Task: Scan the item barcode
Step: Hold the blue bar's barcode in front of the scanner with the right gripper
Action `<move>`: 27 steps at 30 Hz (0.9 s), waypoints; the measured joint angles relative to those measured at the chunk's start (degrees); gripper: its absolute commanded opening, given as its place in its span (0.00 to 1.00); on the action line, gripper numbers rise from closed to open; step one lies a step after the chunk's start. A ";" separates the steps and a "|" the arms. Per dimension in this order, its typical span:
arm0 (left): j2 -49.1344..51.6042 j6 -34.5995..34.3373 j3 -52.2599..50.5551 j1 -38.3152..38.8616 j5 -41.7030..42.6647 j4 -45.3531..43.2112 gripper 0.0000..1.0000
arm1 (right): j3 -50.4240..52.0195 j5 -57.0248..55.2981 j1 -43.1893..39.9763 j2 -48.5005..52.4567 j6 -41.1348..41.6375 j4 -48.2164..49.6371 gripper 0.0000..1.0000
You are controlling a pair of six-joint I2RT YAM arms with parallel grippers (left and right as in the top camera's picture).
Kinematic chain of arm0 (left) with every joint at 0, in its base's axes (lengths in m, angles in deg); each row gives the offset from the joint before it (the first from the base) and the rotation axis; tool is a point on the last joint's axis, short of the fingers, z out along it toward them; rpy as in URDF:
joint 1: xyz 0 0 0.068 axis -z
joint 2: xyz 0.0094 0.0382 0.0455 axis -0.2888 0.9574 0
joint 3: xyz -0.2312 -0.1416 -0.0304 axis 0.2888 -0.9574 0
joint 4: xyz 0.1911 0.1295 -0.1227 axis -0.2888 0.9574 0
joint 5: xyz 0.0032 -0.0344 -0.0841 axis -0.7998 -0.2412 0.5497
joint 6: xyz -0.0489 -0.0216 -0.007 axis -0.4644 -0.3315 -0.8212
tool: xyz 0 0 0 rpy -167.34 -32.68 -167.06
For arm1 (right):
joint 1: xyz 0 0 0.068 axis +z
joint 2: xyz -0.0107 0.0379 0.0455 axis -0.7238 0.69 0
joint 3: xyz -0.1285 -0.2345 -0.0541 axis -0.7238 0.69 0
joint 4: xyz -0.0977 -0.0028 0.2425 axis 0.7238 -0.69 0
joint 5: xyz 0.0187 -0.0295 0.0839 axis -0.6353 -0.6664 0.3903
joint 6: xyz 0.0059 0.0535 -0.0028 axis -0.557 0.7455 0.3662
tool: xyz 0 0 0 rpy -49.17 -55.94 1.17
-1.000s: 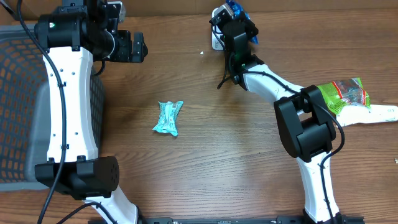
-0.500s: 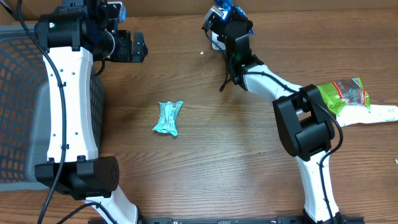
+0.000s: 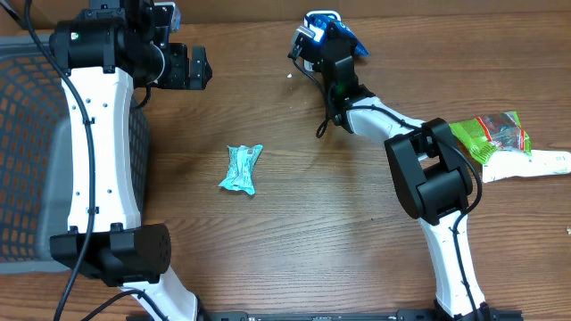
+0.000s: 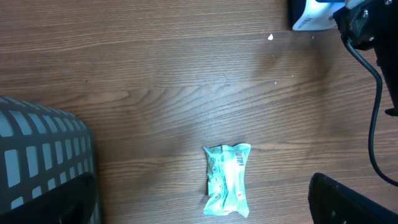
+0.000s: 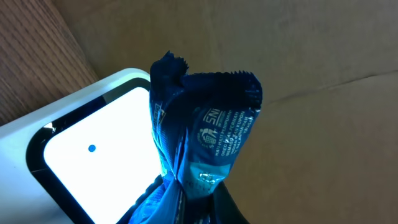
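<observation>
The right fingers [image 5: 229, 211] are clenched on the lower end of a crinkled blue packet [image 5: 208, 124]. The packet stands upright just in front of the lit white face of the scanner [image 5: 99, 155], at the far edge of the desk [image 3: 312, 205]. The left fingers [image 4: 351, 202] are spread wide and grasp nothing, hanging above the desk beside the basket [image 3: 27, 134]. A teal packet [image 3: 241, 168] lies loose mid-desk, barcode up, and a green packet [image 3: 489, 134] lies at the far right.
</observation>
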 measured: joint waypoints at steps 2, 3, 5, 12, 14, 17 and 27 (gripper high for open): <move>0.00 0.00 -0.02 0.00 -0.02 0.00 1.00 | 0.00 -0.02 -0.02 0.00 -0.04 -0.02 0.04; 0.00 0.00 0.00 0.02 -0.02 0.00 1.00 | 0.00 -0.02 -0.02 0.00 -0.15 -0.07 0.04; 0.00 0.00 0.00 0.00 -0.02 0.02 1.00 | 0.00 -0.04 -0.02 0.00 -0.22 -0.04 0.04; 0.00 0.00 -0.02 0.00 -0.02 0.00 1.00 | 0.00 -0.28 -0.02 0.00 -0.22 -0.02 0.04; 0.00 0.00 -0.02 0.00 -0.02 0.00 0.99 | 0.00 -0.31 -0.02 0.00 -0.22 -0.04 0.04; 0.00 0.00 -0.02 0.00 -0.02 0.00 1.00 | 0.00 -0.55 -0.02 0.00 -0.20 -0.07 0.04; 0.00 0.00 0.00 0.00 -0.02 0.00 1.00 | 0.00 -1.18 0.07 -2.05 0.20 -8.74 0.04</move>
